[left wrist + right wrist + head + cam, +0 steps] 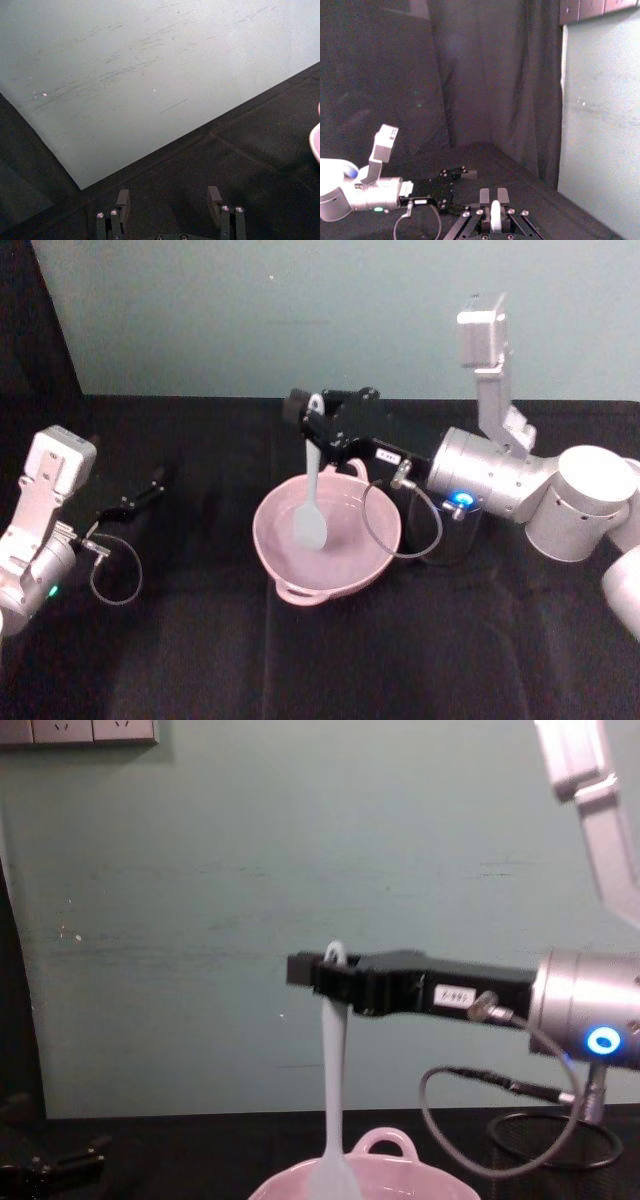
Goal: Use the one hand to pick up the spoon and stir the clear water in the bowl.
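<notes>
Two jaws are being pressed together on the handle of the spoon (333, 1090), just below its end loop, by the hand (335, 982) on the right arm. The hand is being held level above the far part of the bowl (330, 585), reaching in from the right, with the ring on its silver wrist glowing blue.

The spoon is being hung almost straight down from the jaws. Its loop is showing just above the hand, its slim handle is dropping below, and its broad blade is being dipped inside the bowl, a little left of the middle. Whether the blade is touching the bottom cannot be told. The water (350, 535) is being seen only faintly against the pink inside.

The bowl is being borne by the black table (200, 660), directly under the hand, with one loop handle at its near rim and another at its far rim. A black mesh cup (455, 530) is standing just right of the bowl, beneath the wrist.

The left gripper (140, 498) is being parked well to the left, low by the table, its fingers (123, 200) being held apart with nothing between them.
</notes>
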